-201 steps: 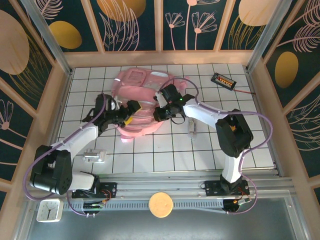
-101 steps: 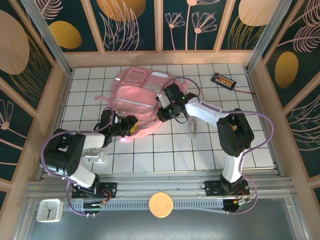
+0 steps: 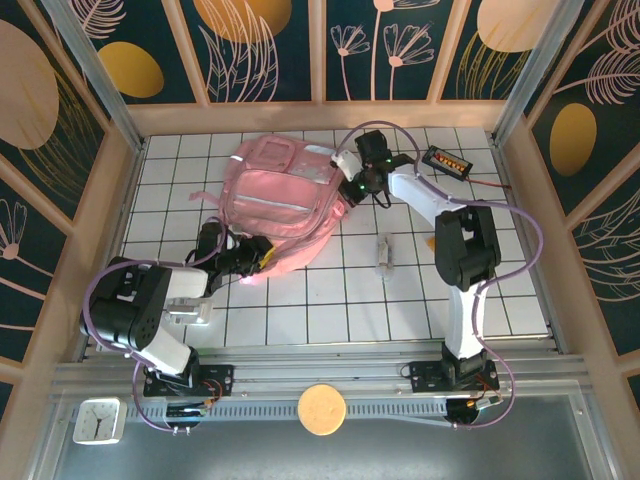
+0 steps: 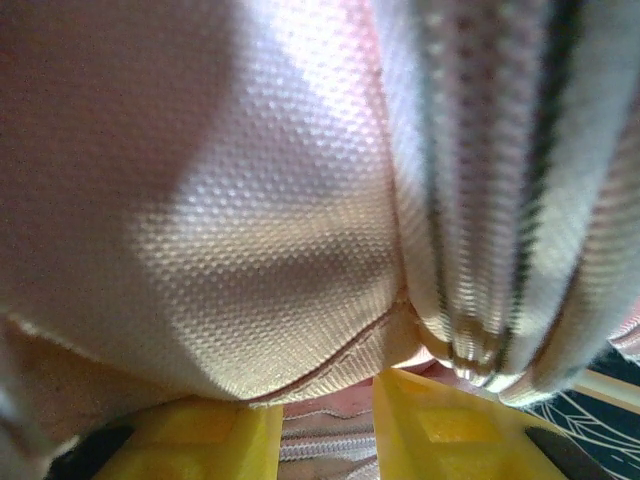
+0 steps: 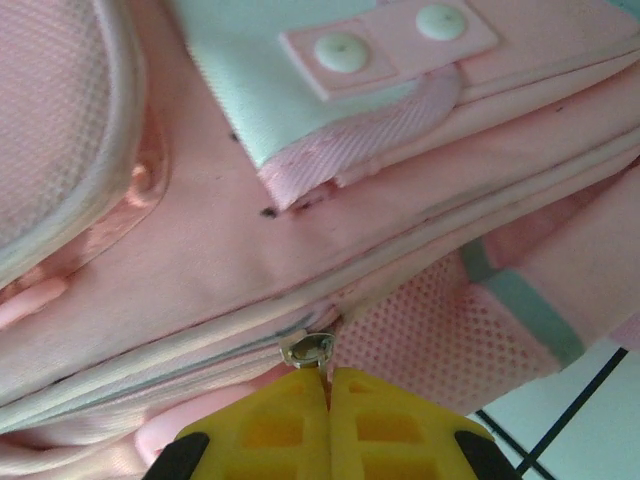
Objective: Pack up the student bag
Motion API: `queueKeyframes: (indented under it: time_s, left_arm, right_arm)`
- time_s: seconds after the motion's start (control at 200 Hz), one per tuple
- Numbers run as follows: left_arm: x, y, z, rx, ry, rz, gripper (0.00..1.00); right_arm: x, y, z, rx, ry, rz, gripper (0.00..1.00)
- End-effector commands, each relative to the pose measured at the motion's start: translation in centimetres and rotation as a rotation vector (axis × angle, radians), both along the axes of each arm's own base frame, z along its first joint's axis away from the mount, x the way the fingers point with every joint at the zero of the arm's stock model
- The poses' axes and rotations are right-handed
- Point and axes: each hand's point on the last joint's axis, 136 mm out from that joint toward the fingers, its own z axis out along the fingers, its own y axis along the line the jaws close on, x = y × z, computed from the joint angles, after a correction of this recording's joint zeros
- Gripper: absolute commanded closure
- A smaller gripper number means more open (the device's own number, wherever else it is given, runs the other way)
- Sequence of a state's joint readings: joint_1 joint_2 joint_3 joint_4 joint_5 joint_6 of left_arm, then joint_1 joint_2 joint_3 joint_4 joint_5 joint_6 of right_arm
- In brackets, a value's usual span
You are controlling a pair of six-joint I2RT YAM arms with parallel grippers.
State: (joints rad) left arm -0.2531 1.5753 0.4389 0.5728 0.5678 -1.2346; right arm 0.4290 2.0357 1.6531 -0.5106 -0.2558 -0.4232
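Student bag [image 3: 285, 195], left fingers [image 4: 200, 440] narrow on its fabric, right fingers [image 5: 385, 415] tight on its zipper pull [image 5: 308, 349]

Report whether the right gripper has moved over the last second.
Yes. The right gripper, shut on the zipper pull, moved farther from the arm bases, toward the black device.

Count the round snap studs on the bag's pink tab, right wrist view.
2: left stud and right stud, side by side on the tab; others may be hidden.
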Motion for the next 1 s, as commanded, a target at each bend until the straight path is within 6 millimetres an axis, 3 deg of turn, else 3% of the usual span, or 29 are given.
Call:
queueKeyframes:
  time_s: [0.0, 0.225, 0.45, 0.605, 0.701, 0.836, 0.926, 0.991]
  left_arm:
    - [-4.7, 3.9, -7.0, 0.173, 0.27, 0.079, 0.69]
    - [-4.2, 4.1, -6.0, 0.201, 0.236, 0.069, 0.68]
    - [-5.6, 5.1, -6.9, 0.209, 0.263, 0.08, 0.68]
    - [-6.0, 5.5, -7.0, 0.212, 0.267, 0.08, 0.68]
    - [-5.0, 5.1, -5.8, 0.191, 0.225, 0.072, 0.66]
    - [-3.2, 4.6, -2.3, 0.199, 0.134, 0.042, 0.46]
    - [-2.9, 4.4, -0.1, 0.217, 0.094, 0.003, 0.31]
    - [-3.2, 4.3, 1.3, 0.218, 0.07, -0.017, 0.16]
  right_arm:
    - [2.8, -2.9, 0.2, -0.068, -0.048, -0.071, 1.0]
    - [2.5, -4.4, -0.3, -0.094, -0.054, -0.121, 1.0]
    - [5.6, -8.0, -0.3, -0.076, -0.077, -0.322, 1.0]
    - [6.5, -7.0, 0.6, 0.003, -0.061, -0.324, 1.0]
    - [4.9, -5.0, 1.0, 0.09, -0.004, -0.238, 0.65]
    - [1.4, -3.1, 2.0, 0.089, -0.042, -0.129, 0.26]
    - [-0.7, -2.9, 3.6, 0.104, -0.111, -0.086, 0.1]
    - [-1.9, -2.8, 5.8, 0.15, -0.19, -0.054, 0.01]
